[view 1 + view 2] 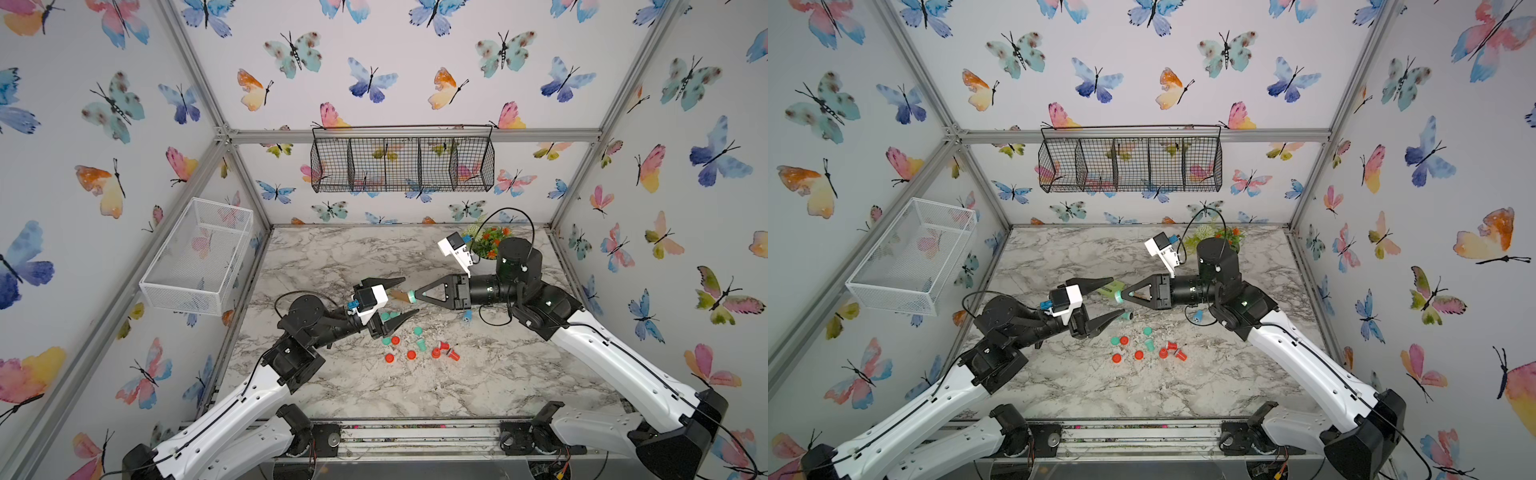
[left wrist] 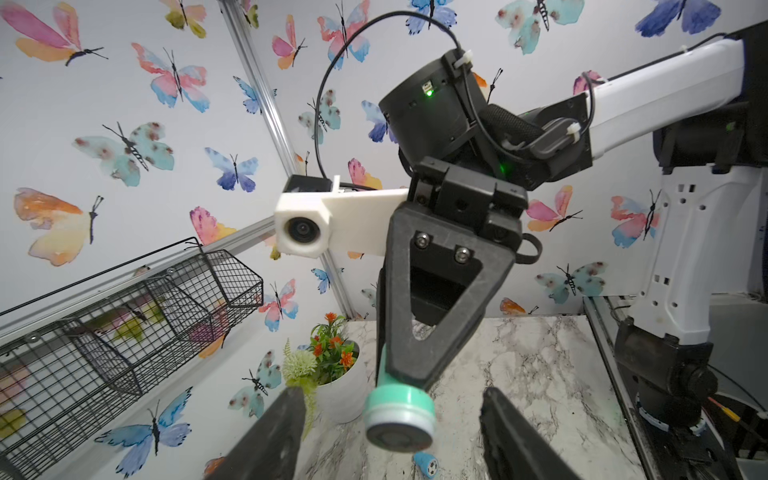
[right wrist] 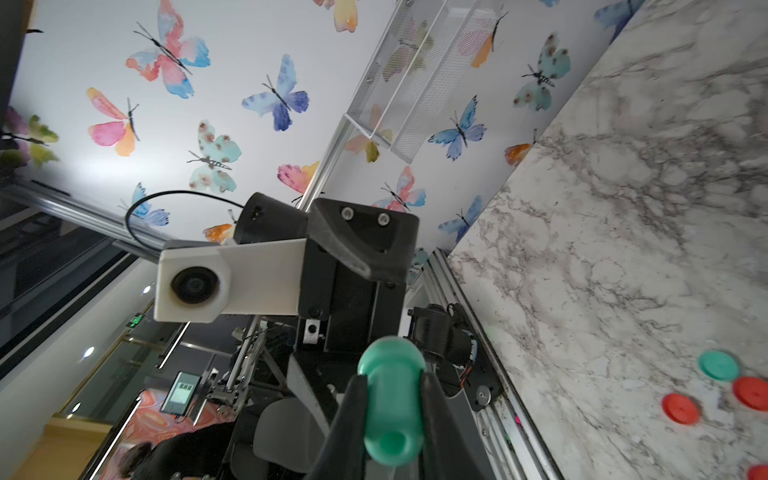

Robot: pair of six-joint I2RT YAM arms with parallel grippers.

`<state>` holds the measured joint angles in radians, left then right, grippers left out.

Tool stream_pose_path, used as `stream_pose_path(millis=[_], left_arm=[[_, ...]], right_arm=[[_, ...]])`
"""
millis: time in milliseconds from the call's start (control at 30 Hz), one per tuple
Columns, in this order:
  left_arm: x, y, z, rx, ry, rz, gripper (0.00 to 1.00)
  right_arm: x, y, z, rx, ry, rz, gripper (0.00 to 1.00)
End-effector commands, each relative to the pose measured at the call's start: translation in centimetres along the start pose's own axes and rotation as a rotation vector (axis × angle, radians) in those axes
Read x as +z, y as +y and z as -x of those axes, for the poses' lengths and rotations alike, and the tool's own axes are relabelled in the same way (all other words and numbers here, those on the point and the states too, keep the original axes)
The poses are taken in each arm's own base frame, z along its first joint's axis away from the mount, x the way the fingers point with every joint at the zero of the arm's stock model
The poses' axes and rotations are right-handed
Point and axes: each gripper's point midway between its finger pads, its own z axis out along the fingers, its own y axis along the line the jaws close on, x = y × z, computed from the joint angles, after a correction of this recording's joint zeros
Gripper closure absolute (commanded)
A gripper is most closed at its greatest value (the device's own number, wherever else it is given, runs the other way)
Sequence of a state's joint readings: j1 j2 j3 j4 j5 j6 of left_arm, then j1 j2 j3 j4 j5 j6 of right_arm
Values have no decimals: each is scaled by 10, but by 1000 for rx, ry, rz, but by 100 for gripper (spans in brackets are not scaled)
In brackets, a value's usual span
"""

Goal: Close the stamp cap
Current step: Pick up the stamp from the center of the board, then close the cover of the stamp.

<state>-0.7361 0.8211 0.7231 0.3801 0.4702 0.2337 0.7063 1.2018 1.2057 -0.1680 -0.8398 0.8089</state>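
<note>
Our right gripper point(image 1: 417, 296) clamped the teal stamp point(image 2: 399, 415) in the air just beyond the loose caps point(image 1: 411, 354); our left gripper point(image 1: 1118, 296), above those caps, had fingers apart, holding nothing.

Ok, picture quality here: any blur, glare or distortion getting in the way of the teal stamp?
Both top views: wide-lens splay of the frame posts, even light, teal stamp tiny with a smear beside it. Left wrist view: stamp close and slightly soft, left gripper blurred at the picture edge. Right wrist view: pale glare on the wall, stamp clear.
</note>
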Motion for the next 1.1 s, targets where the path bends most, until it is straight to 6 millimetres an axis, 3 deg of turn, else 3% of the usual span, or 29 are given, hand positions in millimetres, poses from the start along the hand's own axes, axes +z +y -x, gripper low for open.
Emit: stream_pose_path(millis=[0,167,300,400,533,767,1067], left_arm=[[-13,17,3,-39,-3,100,29],[-37,57,-10,-168,17,225,28],[-64,101,-34,-317,53,369,27],[-89,134,-60,-428,92,498,27],[-115,163,-99,-518,193,679,27],[-131,175,-140,-549,365,794,28],[-145,186,-150,-547,433,873,29]], right_arm=[[-1,-33,12,-11,-62,-187,90],[-3,-83,11,12,-72,-419,92],[4,-114,0,7,-42,-563,92],[20,-135,-17,-10,6,-655,92],[48,-158,-40,-36,73,-745,92],[101,-191,-78,-113,238,-858,92],[115,-225,-94,-131,327,-945,92]])
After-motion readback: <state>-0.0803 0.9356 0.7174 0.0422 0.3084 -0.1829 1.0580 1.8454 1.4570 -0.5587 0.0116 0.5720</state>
